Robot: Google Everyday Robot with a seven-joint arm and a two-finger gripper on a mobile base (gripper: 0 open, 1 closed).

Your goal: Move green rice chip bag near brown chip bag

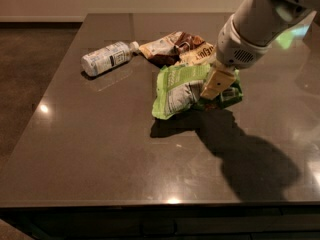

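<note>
Dim warm light; tabletop (100, 149) glare spots; jaws at green rice chip bag (175, 90) cast shadow.

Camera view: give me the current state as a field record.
gripper: at the right end of the green rice chip bag, jaws shut on it
green bag: crumpled, just in front of the brown chip bag; contact unclear
brown bag: lying at the far centre of the table
bottle: white, on its side, left of the brown bag

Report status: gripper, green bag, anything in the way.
Gripper low over table, shut on green rice chip bag. Bag looks lifted, just in front of brown chip bag. White bottle lies off to the side, not in the way.
</note>
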